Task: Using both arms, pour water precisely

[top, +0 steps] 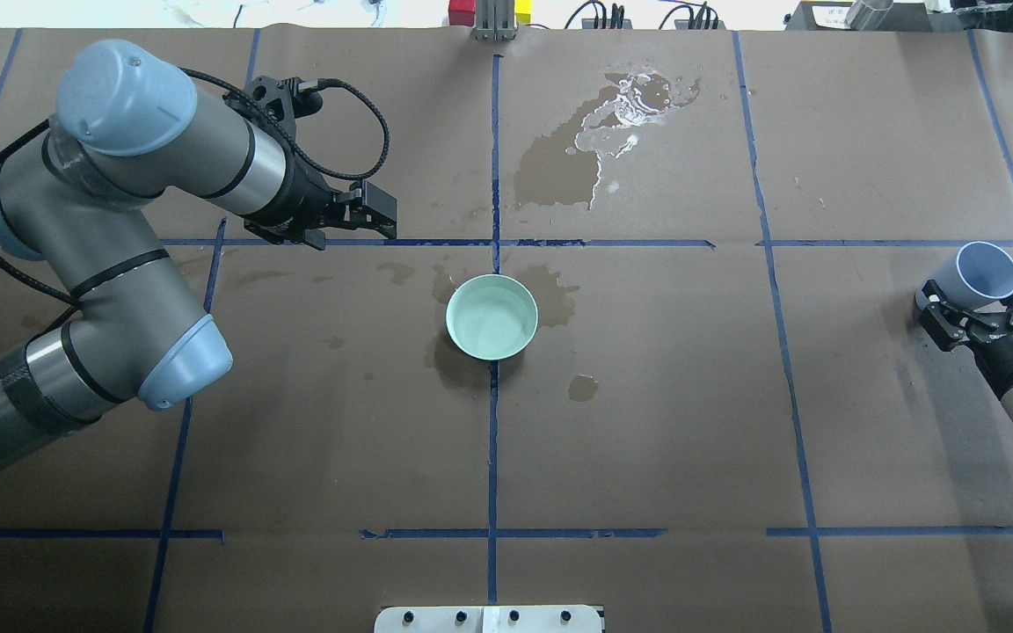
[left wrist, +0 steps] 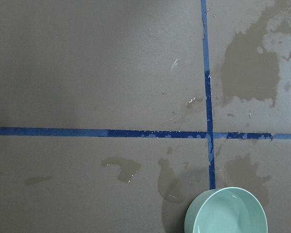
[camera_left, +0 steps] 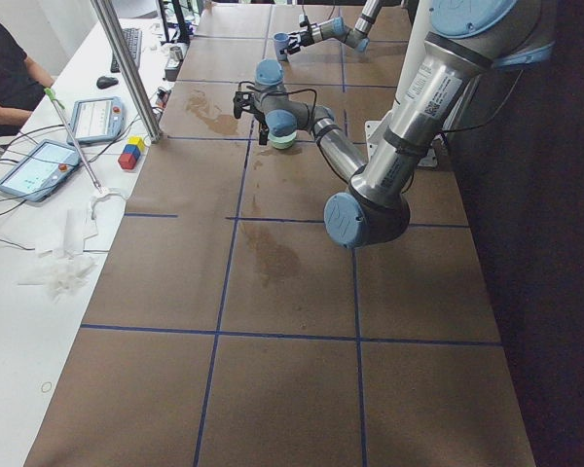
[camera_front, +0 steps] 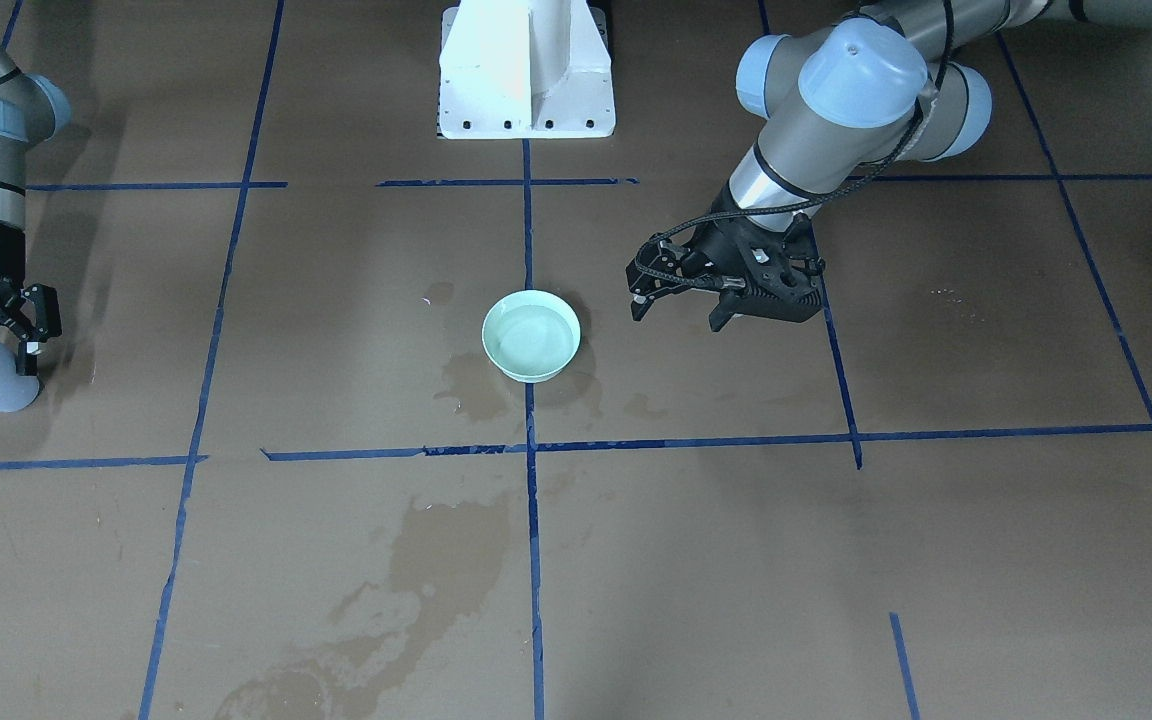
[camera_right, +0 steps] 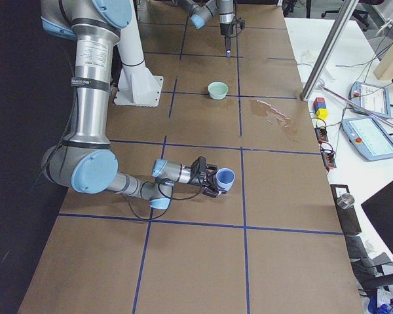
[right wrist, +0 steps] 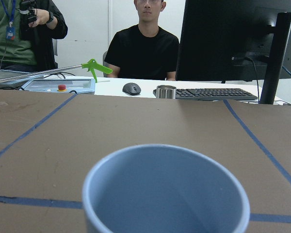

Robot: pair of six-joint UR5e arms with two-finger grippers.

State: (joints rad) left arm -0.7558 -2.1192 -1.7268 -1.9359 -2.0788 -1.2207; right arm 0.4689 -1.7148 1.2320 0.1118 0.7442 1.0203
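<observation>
A mint-green bowl (top: pixel 491 316) stands at the table's middle on the blue tape cross; water (top: pixel 496 323) shows in it as a faint sheen. The bowl also shows in the front view (camera_front: pixel 531 335) and at the bottom edge of the left wrist view (left wrist: pixel 226 212). My left gripper (top: pixel 386 216) is open and empty, hovering beside the bowl and apart from it. My right gripper (top: pixel 974 294) is open around a light blue cup (top: pixel 987 271) at the table's far right. The cup's inside (right wrist: pixel 165 194) looks plain blue; I cannot tell if it holds water.
Brown wet stains surround the bowl (top: pixel 490 318), and a larger glossy puddle (top: pixel 621 105) lies toward the operators' side. The white pedestal (camera_front: pixel 526 70) stands at the robot's edge. Operators, a keyboard and tablets (right wrist: pixel 145 43) are beyond the opposite edge.
</observation>
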